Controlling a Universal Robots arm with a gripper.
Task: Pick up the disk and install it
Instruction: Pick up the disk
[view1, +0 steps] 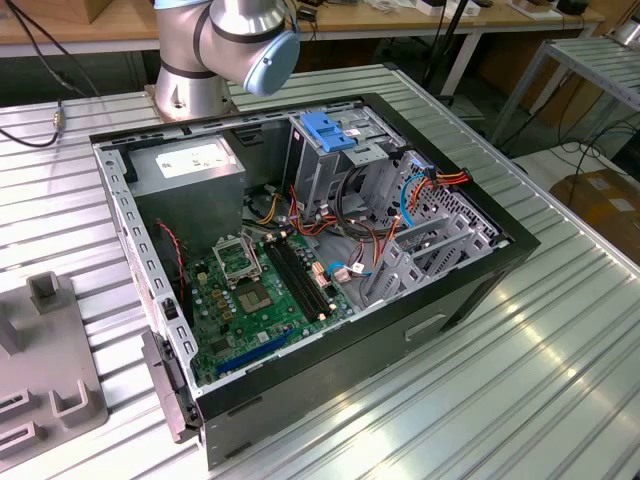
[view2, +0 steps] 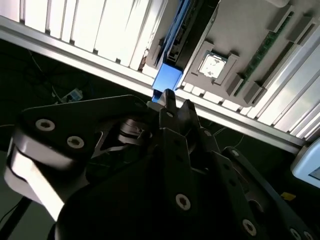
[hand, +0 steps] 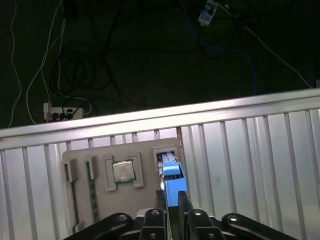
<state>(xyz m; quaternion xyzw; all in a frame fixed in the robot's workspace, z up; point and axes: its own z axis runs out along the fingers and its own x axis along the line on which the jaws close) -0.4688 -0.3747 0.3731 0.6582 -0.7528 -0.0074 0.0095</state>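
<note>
Disk not pinched by the jaws at grey tray — exterior view shows the computer case.

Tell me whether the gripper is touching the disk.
Cannot tell. In the first wrist view the gripper sits right at the blue end of the disk, but neither contact nor a gap shows plainly.

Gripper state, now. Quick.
Gripper: at the blue end of the disk, over the grey tray; it is nearly shut; whether it is opening or closing cannot be told.
</note>
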